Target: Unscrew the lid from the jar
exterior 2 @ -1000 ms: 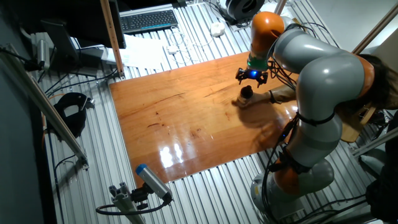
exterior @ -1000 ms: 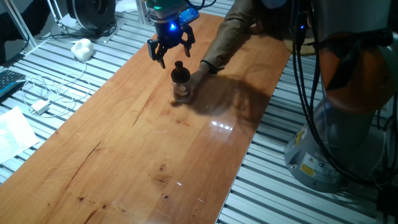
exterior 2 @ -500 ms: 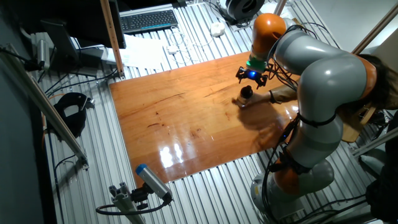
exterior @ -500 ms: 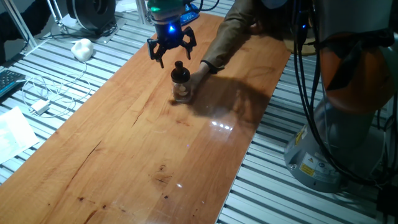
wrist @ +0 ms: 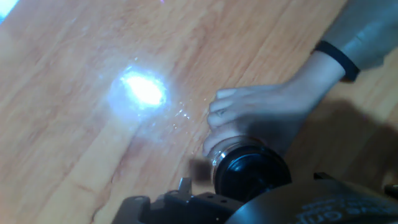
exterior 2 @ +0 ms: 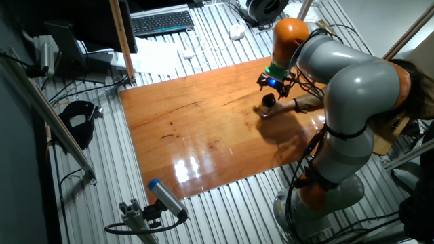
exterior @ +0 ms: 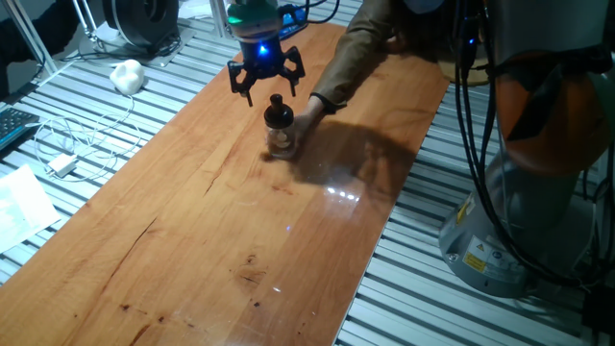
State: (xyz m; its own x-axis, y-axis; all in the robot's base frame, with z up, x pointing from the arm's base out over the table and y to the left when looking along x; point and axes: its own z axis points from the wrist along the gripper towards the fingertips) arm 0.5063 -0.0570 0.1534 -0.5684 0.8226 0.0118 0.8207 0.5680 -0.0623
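Wooden tabletop (exterior: 221, 221) sits on a ribbed metal bench (exterior: 86, 115), keyboard (exterior 2: 161, 22) behind.

A glossy wooden tabletop (exterior 2: 190, 135) lies on a ribbed metal bench (exterior: 115, 125); a keyboard (exterior 2: 161, 22) sits behind.

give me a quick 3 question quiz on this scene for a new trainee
1. True or false: the lid is already off the jar.
2. What is steadying the jar on the table?
A. a clamp
B. a person's hand
C. nothing
3. Fill in: the gripper is ____, hanging just above and behind the lid, not touching it.

Key
1. False: the lid sits on the jar.
2. B: the hand is wrapped round the jar from the side.
3. open: its fingers are spread, with nothing between them.
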